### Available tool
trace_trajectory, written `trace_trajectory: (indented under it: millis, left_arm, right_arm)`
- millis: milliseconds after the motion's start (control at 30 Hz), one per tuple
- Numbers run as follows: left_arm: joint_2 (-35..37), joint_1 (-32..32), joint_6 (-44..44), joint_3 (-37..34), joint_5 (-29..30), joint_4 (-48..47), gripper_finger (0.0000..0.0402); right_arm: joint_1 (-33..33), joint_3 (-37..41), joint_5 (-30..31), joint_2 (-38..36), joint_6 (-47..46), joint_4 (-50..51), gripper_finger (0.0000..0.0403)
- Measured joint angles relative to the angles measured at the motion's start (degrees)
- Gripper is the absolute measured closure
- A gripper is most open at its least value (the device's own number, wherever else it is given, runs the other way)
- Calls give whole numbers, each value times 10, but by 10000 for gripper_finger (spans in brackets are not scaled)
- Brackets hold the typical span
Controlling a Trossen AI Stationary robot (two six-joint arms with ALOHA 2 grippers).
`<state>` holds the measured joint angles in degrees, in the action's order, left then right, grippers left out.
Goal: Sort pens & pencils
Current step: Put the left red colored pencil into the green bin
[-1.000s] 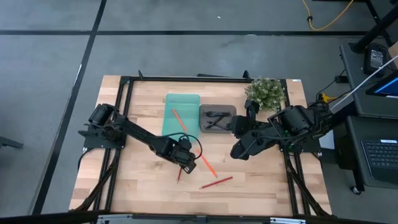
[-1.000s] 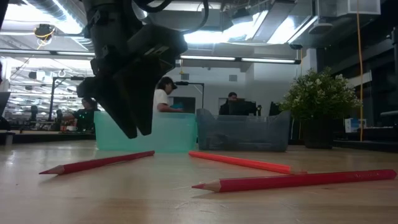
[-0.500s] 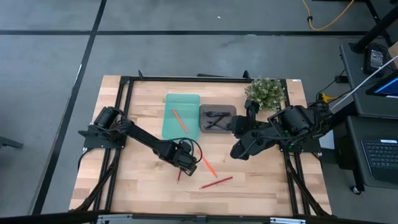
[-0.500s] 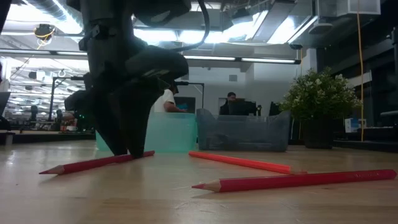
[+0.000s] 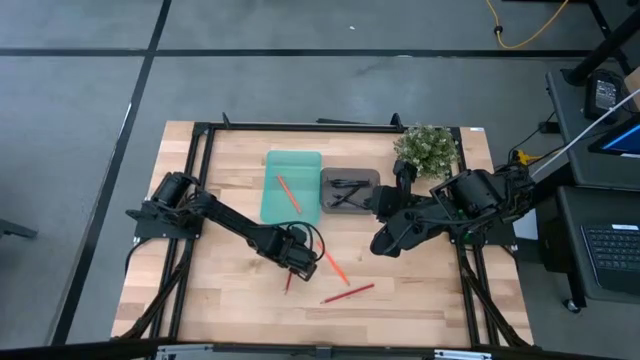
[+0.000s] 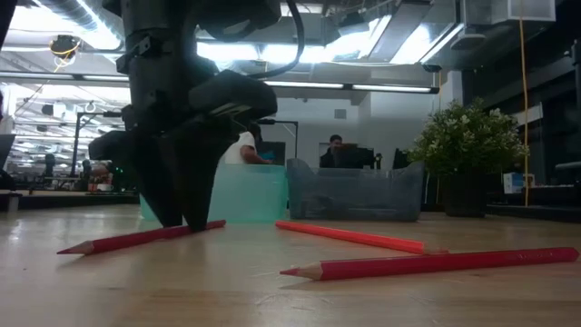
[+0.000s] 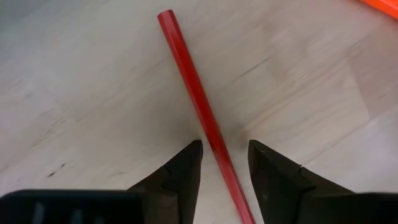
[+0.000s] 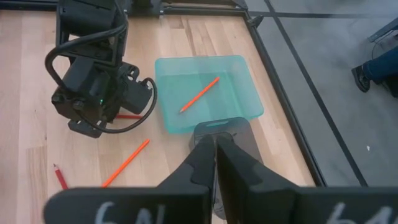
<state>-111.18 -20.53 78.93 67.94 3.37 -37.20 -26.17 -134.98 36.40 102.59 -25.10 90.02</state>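
The left gripper is down at the table, its two fingers set narrowly either side of a red pencil without pressing on it; thin gaps show on both sides. In the low view the fingertips reach the wood at one end of that pencil, and the arm's bulk hides the part just behind them. From above only a short red stub shows past the gripper, towards the table's front edge.

Just beside it lies an orange pencil, and nearer the front edge another red pencil, both in the middle of the table. The teal tray near the back edge holds one orange pencil. The grey tray, touching it, holds dark pens too small to count.

The right gripper hangs closed above the table just right of the middle, and from its own camera it covers much of the grey tray.
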Motion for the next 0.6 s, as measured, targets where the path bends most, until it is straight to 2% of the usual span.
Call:
trace_trajectory:
  millis: [367,600]
  left_arm:
    - [0,-1,2,0,-30,-25,310]
    - [0,-6,2,0,-47,-40,316]
  right_arm:
    - [0,0,0,0,1,0,384]
    - [0,0,0,0,1,0,384]
